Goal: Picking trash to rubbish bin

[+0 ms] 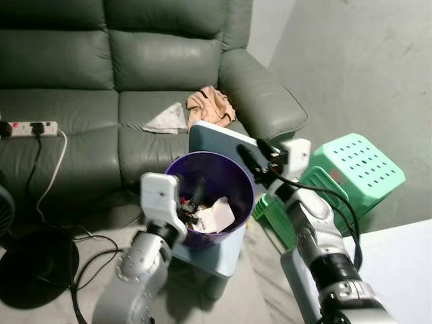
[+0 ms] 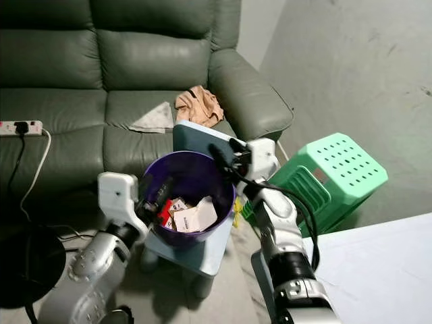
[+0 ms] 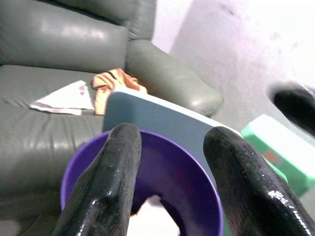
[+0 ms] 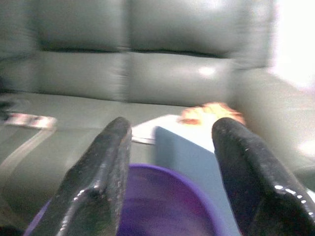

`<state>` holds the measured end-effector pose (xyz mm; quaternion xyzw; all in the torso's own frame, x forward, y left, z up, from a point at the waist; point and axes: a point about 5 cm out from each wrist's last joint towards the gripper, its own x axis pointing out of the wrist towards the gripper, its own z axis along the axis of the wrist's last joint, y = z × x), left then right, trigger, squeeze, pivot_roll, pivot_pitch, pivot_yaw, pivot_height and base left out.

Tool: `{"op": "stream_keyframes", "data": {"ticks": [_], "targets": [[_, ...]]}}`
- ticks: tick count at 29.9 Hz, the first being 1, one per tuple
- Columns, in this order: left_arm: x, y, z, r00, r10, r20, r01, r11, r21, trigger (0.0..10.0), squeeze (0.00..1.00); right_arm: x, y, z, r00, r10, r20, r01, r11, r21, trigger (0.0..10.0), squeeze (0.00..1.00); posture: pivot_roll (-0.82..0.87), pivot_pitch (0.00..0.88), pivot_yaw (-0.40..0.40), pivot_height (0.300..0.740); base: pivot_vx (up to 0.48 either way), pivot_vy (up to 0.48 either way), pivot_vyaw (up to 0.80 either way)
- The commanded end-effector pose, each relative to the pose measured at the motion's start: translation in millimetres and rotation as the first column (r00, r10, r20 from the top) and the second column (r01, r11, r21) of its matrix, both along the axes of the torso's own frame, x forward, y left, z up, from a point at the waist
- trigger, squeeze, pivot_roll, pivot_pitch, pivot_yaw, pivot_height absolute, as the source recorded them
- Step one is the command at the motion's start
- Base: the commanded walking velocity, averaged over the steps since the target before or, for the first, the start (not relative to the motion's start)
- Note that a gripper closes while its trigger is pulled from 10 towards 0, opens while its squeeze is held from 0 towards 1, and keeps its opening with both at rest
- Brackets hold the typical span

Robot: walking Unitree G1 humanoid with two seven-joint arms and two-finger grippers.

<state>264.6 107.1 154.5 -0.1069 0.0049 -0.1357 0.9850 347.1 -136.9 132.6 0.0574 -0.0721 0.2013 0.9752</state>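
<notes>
Below both grippers sat the bin [image 1: 210, 181]: left gripper [image 1: 192, 202] and right gripper [image 1: 255, 156] spread wide, empty. I judged drop finished; next, fetch the tissue [image 1: 167, 120] beyond.

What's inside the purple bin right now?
The purple bin holds crumpled white paper or packaging and a red-and-white carton, piled toward the robot's side. The left gripper is above the bin, fingers open. The bin's bottom beneath that trash is covered.
</notes>
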Motion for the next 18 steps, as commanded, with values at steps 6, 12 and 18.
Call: {"op": "stream_keyframes", "data": {"ticks": [6,12,18], "targets": [[30.8,13.2,0.5,0.998,0.062,0.025,-0.063,0.997,0.047,10.0,0.0,-20.7,-33.2,10.1,0.971,-0.23,0.062,0.228,0.973,0.025,10.0,0.0,0.03,0.0,-0.12,0.74,0.0,0.0,0.0],[50.7,28.1,6.4,0.988,0.145,0.062,-0.151,0.983,0.109,10.0,0.0,-27.4,-45.1,11.9,0.941,-0.327,0.091,0.329,0.944,-0.01,10.0,0.0,0.0,0.0,-0.098,0.74,0.0,0.0,0.0],[66.4,42.0,9.9,0.98,0.174,0.094,-0.182,0.979,0.087,10.0,0.0,-39.8,-56.6,9.1,0.916,-0.39,0.088,0.392,0.92,-0.007,10.0,0.0,-0.03,0.0,-0.064,0.74,0.0,0.0,0.0]]}}
